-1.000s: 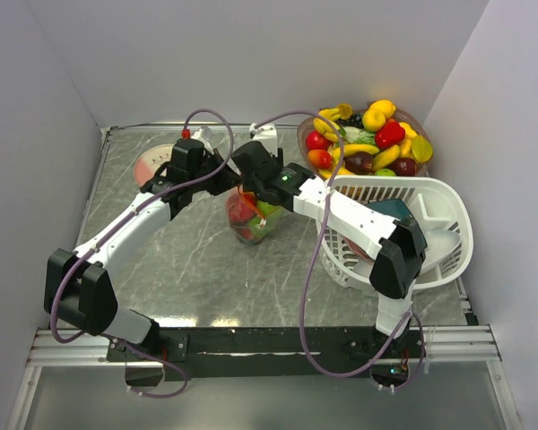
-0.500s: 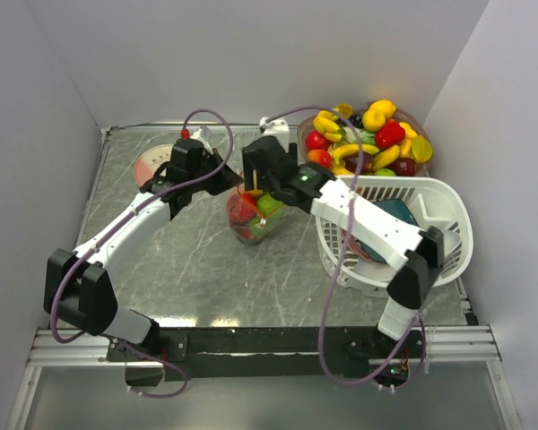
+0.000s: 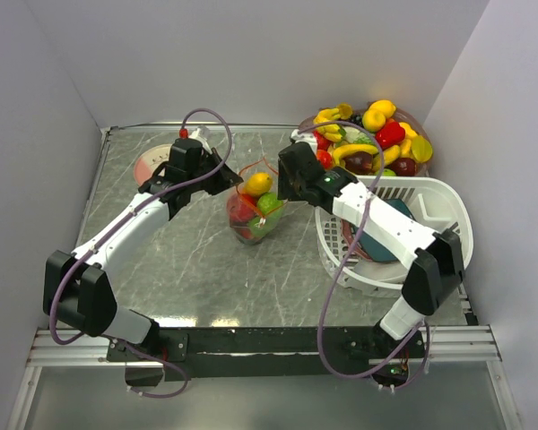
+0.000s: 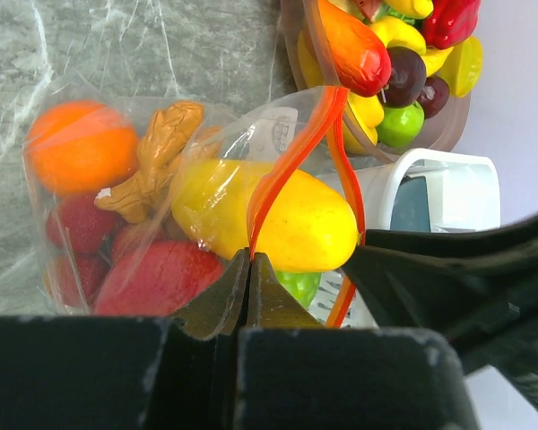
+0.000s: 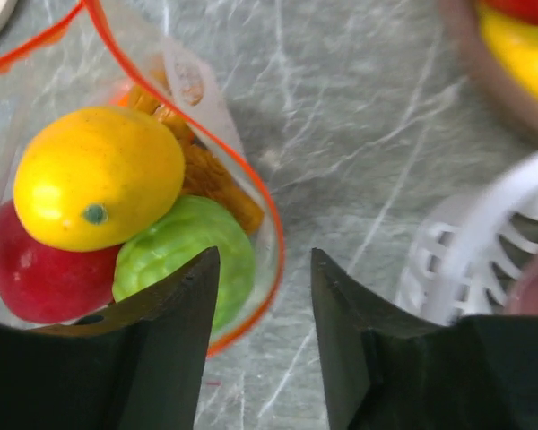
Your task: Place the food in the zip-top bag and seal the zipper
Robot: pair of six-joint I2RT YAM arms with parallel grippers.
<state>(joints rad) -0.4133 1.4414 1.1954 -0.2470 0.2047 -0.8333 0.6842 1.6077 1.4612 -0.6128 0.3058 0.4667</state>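
Bag (image 3: 254, 213) upright on bench (image 3: 179, 260), mouth gaping, lemon (image 5: 99, 175) heaped on top. Left pincer (image 4: 249, 262) clamped on zipper (image 4: 291, 161). Right pincer (image 5: 264, 269) apart, empty, beside bag. Risk: overfilled, so lemon may block sealing or roll out; rim could slip.

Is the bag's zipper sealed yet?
Open: the zipper gapes in a wide loop around the lemon sitting in the bag mouth.

A yellow lemon (image 3: 258, 184) sits high in the mouth of the zip-top bag (image 3: 251, 224), filling most of it; the left tool (image 3: 222, 176) pinches the zipper (image 4: 291, 161) on one side and the right tool (image 5: 262, 269), fingers spread, hangs just beside the other; the fruit bowl (image 4: 450, 133) and white basket (image 3: 448, 193) crowd the far right; the table (image 3: 197, 260) nearer the arms lies open.
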